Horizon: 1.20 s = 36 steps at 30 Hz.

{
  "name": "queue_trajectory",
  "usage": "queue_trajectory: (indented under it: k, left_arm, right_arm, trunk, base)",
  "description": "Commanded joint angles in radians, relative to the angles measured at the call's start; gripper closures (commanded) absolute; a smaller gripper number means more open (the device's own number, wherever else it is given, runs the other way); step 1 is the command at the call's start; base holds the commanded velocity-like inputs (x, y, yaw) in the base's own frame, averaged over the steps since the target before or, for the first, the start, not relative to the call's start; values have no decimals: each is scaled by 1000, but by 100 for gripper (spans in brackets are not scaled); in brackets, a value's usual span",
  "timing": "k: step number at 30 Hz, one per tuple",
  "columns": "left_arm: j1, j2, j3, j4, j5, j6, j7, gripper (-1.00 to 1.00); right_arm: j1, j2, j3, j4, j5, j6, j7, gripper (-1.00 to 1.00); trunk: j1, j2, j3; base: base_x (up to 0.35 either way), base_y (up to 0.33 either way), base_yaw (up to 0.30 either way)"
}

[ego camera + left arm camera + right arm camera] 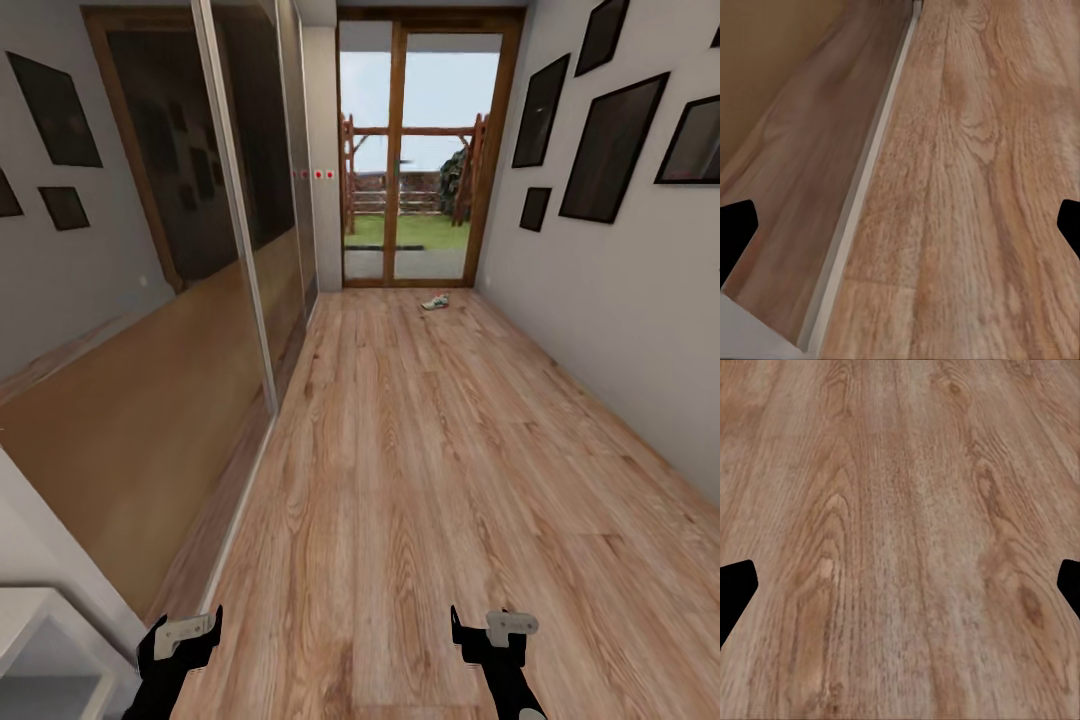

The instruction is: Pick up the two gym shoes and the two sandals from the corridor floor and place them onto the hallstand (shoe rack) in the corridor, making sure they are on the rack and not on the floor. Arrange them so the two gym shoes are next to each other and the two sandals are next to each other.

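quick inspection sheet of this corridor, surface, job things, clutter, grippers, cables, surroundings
surface: wood plank floor, bare between the robot and the far door.
job's things: one gym shoe on the floor near the glass door; white unit corner at lower left, possibly the rack.
clutter: nothing seen.
grippers: left gripper and right gripper low over the floor, both open and empty.
cables: nothing seen.
surroundings: mirrored sliding panels on the left, framed pictures on the right wall, garden beyond the door.
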Motion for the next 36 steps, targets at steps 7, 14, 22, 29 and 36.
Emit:
queue_trajectory:
  k: [7,14,22,29,36]
  left_arm:
    - [0,0,0,0,0,0,0,-100]
    - [0,0,-1,0,-1,0,0,-100]
    - [0,0,-1,0,-1,0,0,-100]
    - [0,0,0,0,-1,0,0,-100]
    - [0,0,0,0,-1,0,0,-100]
  right_arm:
    - [0,0,0,0,0,0,0,-100]
    - [0,0,0,0,0,0,0,-100]
    - [0,0,0,0,0,0,0,-100]
    - [0,0,0,0,0,0,0,-100]
    - [0,0,0,0,0,0,0,-100]
  trunk:
    - [0,0,0]
    - [0,0,0]
    - [0,0,0]
    - [0,0,0]
    - [0,0,0]
  base:
    - [226,0,0]
    - [131,0,0]
    - [50,0,0]
    - [84,0,0]
    - [217,0,0]
